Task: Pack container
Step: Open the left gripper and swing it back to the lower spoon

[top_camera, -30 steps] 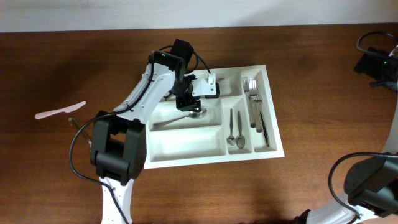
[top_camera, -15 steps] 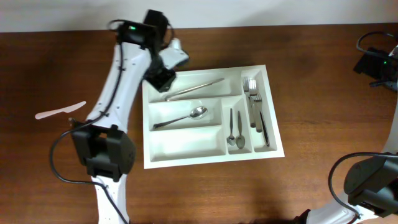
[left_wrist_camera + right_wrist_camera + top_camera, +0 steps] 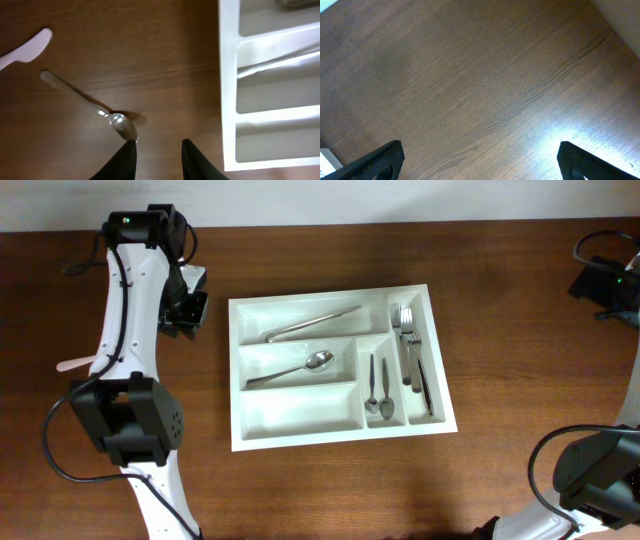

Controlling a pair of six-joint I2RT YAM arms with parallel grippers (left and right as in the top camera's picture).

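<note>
- The left claw hangs over bare tabletop, its fingers only partly spread and nothing between them. At that width it may push a utensil along instead of straddling it.
- A small metal spoon lies flat just ahead of the claw. Its bowl is nearest the fingertip on the side away from the container, and its handle runs off diagonally. It looks thin and slick, so the tips could scrape the wood, skid over the bowl or flick it aside.
- Farther out on that same side lies a pale plastic knife. A spoon knocked that way could end up out of easy reach.
- The container sits on the claw's other side, near but not touching. A low carry could catch its rim and shift the tray.
- Forks and small spoons already fill the narrow slots, so a careless drop could land among the wrong kind.
- The right claw, spread wide and empty, is well apart from all this and looks unlikely to interfere.
</note>
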